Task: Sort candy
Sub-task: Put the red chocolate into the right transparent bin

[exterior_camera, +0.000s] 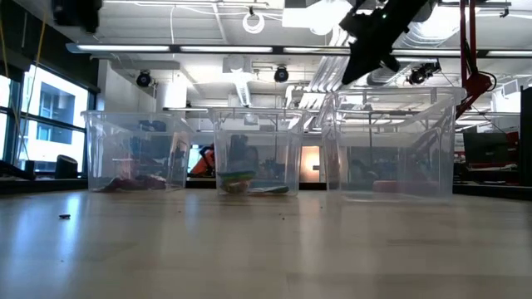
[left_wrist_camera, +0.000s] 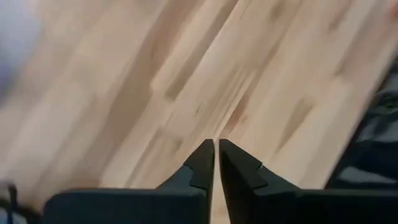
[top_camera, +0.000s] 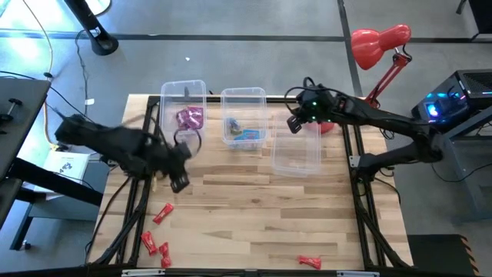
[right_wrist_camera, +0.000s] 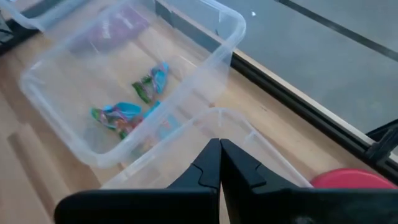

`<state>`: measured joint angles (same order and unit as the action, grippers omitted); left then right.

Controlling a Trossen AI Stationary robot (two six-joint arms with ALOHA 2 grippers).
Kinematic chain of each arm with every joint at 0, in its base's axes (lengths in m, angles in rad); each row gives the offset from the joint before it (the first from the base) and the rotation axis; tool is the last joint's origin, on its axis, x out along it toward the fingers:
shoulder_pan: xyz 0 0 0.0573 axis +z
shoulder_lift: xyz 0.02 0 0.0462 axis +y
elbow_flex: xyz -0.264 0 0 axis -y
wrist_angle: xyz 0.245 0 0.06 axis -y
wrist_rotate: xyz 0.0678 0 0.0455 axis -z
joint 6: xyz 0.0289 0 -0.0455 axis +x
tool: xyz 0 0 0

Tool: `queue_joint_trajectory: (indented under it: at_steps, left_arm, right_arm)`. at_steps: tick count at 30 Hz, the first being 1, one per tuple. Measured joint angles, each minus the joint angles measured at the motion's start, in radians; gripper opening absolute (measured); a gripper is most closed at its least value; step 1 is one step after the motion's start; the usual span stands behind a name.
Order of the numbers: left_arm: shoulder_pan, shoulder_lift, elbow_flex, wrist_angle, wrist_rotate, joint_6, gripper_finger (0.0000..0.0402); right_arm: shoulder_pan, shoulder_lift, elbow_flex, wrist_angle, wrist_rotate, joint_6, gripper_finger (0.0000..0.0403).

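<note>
Red twisted candies lie on the table near the front left (top_camera: 161, 213), (top_camera: 148, 242) and one at the front right (top_camera: 309, 261). Purple candies (top_camera: 189, 118) lie in the left clear bin. Blue candies (top_camera: 246, 135) lie in the middle bin and also show in the right wrist view (right_wrist_camera: 124, 115). My left gripper (top_camera: 178, 183) is shut and empty above bare wood (left_wrist_camera: 216, 149), between the left bin and the red candies. My right gripper (top_camera: 294, 123) is shut and empty (right_wrist_camera: 219, 152), raised over the far left corner of the right bin (exterior_camera: 366, 58).
Three clear bins stand in a row at the far side: left (top_camera: 165, 96), middle (top_camera: 231, 96), right (top_camera: 296, 169). A red desk lamp (top_camera: 380, 42) stands at the far right, its base (right_wrist_camera: 348, 180) beside the right bin. Open wood lies in the table's middle.
</note>
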<state>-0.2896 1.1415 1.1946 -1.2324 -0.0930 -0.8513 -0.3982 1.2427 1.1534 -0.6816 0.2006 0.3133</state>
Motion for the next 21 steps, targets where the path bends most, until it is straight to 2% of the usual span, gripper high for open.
queue_joint_trajectory:
  at_steps: [3,8,11,16,21]
  left_arm:
    - [-0.072,0.018,-0.125,0.04,0.035,-0.137,0.005]
    - [-0.178,0.053,-0.336,0.158,0.238,-0.358,0.0126]
    - [-0.236,0.07,-0.427,0.205,0.308,-0.461,0.0175]
    - [-0.294,0.097,-0.495,0.251,0.331,-0.602,0.0239]
    - [-0.337,0.143,-0.513,0.307,0.355,-0.706,0.0265]
  right_arm:
    - [0.01,-0.027,0.0,-0.015,0.0,0.015,0.0]
    - [0.028,-0.029,-0.006,-0.047,0.0,0.026,0.0]
    - [0.036,-0.028,-0.02,-0.048,-0.001,0.026,0.0]
    - [0.035,-0.028,-0.022,-0.061,-0.003,0.026,0.0]
    - [0.035,-0.028,-0.022,-0.063,-0.003,0.026,0.0]
